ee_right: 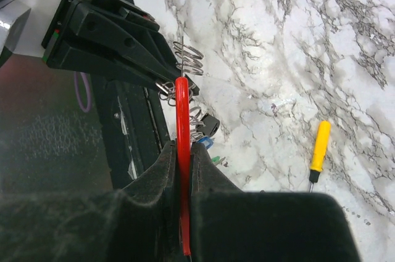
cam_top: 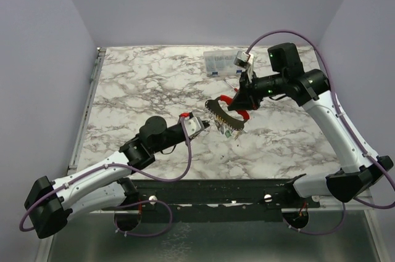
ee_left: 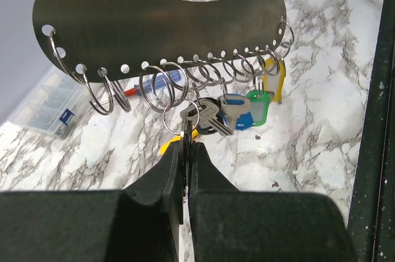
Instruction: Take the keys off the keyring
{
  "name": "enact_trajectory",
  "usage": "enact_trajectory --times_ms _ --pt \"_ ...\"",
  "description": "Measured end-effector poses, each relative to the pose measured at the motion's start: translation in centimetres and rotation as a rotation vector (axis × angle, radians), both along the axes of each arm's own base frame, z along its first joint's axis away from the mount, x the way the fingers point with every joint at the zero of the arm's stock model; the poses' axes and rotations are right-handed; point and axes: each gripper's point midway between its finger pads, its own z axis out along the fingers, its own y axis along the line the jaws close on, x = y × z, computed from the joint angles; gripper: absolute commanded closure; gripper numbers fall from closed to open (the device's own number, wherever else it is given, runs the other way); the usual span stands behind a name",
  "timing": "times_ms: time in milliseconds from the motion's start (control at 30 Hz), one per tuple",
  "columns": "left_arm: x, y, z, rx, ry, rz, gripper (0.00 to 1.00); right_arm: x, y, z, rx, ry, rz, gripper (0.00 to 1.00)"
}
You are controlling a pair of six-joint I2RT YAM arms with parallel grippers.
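Keyring (cam_top: 222, 112) (red curved band plus a dark grey metal plate with a row of holes along its lower edge) is held up off the white-and-grey marbled tabletop (cam_top: 142, 77), near table centre in the top view. The red band (ee_right: 181, 108) is clamped between the closed jaws of the right gripper (ee_right: 182, 151), which is seen at 2 o'clock of the plate from above.

Silvery wire split rings (ee_left: 157, 89) are hung through the holes. The keys (ee_left: 229, 114), small silvery metal ones with plastic heads or tags, are bunched under the plate at 5 o'clock of its middle. Black and blue heads are side by side, a green tag is next, and a yellow tag is furthest toward 3 o'clock.

The left gripper (ee_left: 186, 150) is seen at 8 o'clock of the keyring from above. Its jaws are pressed together on one thin silvery blade among the keys, hanging edge-on from a split ring at 6 o'clock of the plate (head colour cannot be told).

A clear plastic parts box (cam_top: 221, 63) is set on the marble at 12 o'clock of the keyring. A blue-and-red-handled screwdriver (ee_left: 137, 89) is glimpsed through the rings, lying near that box. A yellow-handled screwdriver (ee_right: 319, 145) is laid on the marble at 3 o'clock of the red band in the right wrist view, well apart.
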Motion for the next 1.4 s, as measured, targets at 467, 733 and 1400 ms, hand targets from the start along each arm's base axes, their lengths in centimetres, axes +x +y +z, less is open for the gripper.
enact_trajectory --times_ms 467,733,1400 --pt "-0.1 0.9 -0.6 0.115 -0.029 -0.001 1.00 0.1 0.0 -3.7 -0.034 0.069 -0.019 0.99" --pt "0.1 1.4 -1.6 0.191 -0.038 -0.001 1.00 0.3 0.3 -4.6 -0.012 0.126 -0.051 0.99" --pt "1.4 1.1 -4.2 0.296 -0.037 0.017 1.00 0.6 0.7 -3.0 0.049 0.104 -0.060 0.99"
